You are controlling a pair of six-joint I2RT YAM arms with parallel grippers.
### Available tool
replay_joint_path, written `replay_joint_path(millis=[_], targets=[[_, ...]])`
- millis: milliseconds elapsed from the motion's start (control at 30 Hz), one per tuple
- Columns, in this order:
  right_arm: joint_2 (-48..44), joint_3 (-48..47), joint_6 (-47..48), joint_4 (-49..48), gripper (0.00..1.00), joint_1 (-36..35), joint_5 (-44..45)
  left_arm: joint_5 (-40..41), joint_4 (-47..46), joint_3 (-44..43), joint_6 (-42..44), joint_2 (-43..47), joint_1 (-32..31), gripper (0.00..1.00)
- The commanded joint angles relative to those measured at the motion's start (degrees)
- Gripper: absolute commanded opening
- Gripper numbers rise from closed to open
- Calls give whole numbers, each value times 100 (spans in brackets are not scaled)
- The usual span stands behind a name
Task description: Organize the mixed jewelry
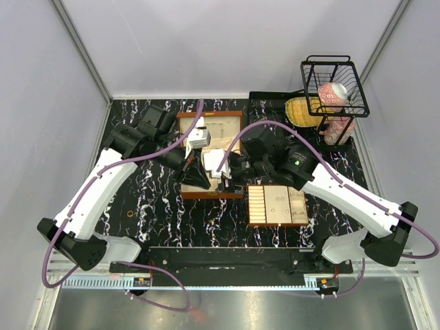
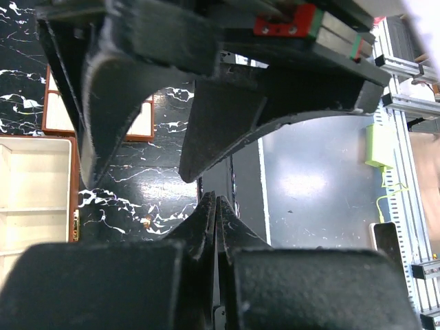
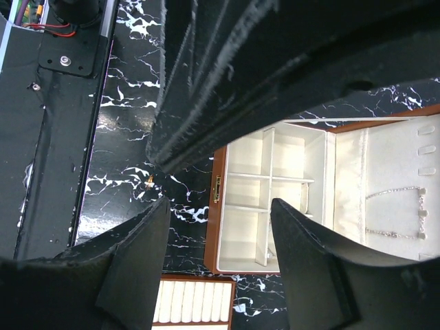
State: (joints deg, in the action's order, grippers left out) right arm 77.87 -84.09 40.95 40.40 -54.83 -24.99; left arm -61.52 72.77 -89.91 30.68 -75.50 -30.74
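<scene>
The brown wooden box (image 1: 206,194) lies open at mid-table, a white ring-like piece in one of its cream compartments (image 3: 275,199). A thin silvery chain (image 3: 395,213) lies on the lid lining. My left gripper (image 1: 197,177) hangs over the box's front edge, and its fingertips (image 2: 215,201) are pressed together with nothing between them. My right gripper (image 3: 220,210) stands open right beside it, its fingers (image 3: 148,230) spanning the box's front wall, holding nothing. A tiny gold bit (image 3: 150,182) lies on the marble by the box, also seen in the left wrist view (image 2: 146,221). A tiny coppery ring (image 1: 130,214) lies far left.
The flat cream compartment tray (image 1: 277,204) sits right of the box. A black wire basket (image 1: 335,86) holding a pink can stands at back right beside a yellow woven piece (image 1: 301,110). The two wrists crowd each other over the box. A metal rail (image 1: 227,258) lines the front edge.
</scene>
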Motion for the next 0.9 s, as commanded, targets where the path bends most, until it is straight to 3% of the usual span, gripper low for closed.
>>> replay_joint_path(millis=[0,333,533,700,867], targets=[[-34,-274,115,-6,65,-151,161,-264,-123,-150,132,-34,-28,0],[-719,577,247,-340,63,-46,1259,1236,-894,833,334,308,24,0],[-1202,1140,106,-437,63,823,1225,1897,-1283,1791,544,695,24,0],[-1563,1614,-183,-472,64,1263,1120,2222,-1458,2547,650,783,-309,16],[-1687,2019,-447,-560,65,1694,1006,2916,-1696,3153,589,704,-1064,22]])
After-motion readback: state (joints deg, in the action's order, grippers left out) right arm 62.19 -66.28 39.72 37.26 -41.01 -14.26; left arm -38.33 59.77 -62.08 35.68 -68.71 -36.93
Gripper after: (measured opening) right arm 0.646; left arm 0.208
